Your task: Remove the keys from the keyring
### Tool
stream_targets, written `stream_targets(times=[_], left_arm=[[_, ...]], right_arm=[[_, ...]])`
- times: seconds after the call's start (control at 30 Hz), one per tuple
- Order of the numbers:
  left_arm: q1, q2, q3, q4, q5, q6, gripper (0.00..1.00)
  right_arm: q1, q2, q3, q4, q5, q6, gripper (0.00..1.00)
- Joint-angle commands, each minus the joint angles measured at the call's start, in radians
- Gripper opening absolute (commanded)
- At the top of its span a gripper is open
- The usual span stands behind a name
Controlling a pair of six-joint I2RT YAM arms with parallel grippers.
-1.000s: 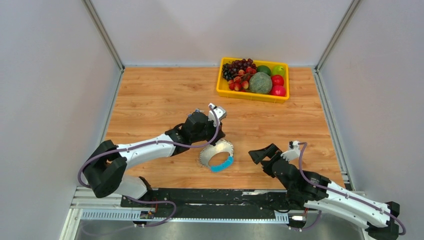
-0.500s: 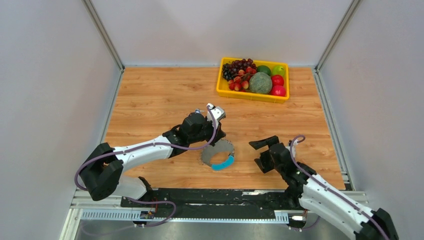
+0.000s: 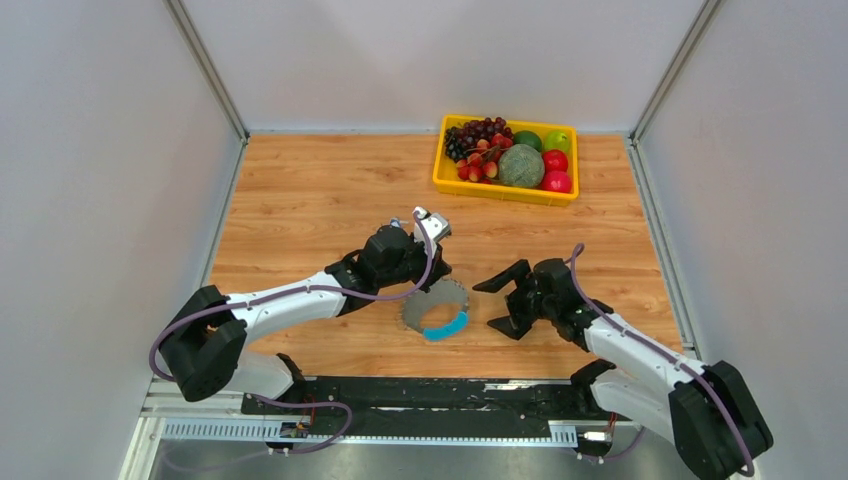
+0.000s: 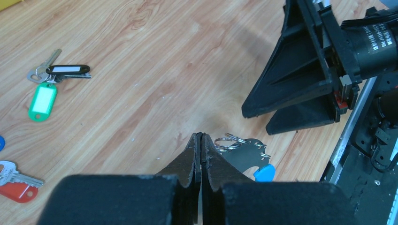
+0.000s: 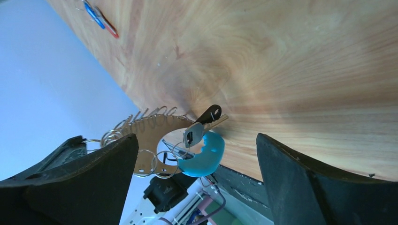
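The keyring [image 3: 420,306] is a grey toothed hoop with a blue section [image 3: 446,327], near the table's front. My left gripper [image 3: 428,284] is shut on its far rim; in the left wrist view the jaws [image 4: 201,136] pinch the thin plate, with the hoop [image 4: 245,151] just beyond. My right gripper [image 3: 500,303] is open, just right of the hoop. In the right wrist view the hoop [image 5: 145,133] sits between my open fingers [image 5: 195,139], with a black-headed key [image 5: 209,115] and a silver key [image 5: 194,133] hanging on it by the blue section [image 5: 204,153].
Loose keys lie on the wood in the left wrist view: a black tag [image 4: 68,70], a green tag [image 4: 42,101], a red one [image 4: 18,191]. A yellow fruit tray [image 3: 440,170] stands at the back right. The black rail [image 3: 420,392] runs along the front edge.
My right arm has swung left and forward, bringing its open gripper up beside the keyring. My left gripper has stayed shut on the hoop, almost still.
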Motion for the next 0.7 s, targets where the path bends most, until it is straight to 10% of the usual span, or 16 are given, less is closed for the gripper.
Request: stream_targets(times=[0.0,0.5,0.67], left_arm=[[-0.004,-0.036,-0.008,0.07,0.016,0.008,0.0],[-0.004,-0.084,-0.04,0.111,0.041,0.003,0.0],[-0.005,-0.095,-0.047,0.116,0.035,0.006,0.0]], right_arm=[[0.026,0.072,0.045,0.034,-0.11,-0.002,0.98],[0.118,0.199,0.026,0.248,-0.077,0.146,0.85],[0.143,0.241,0.03,0.29,-0.083,0.157,0.47]])
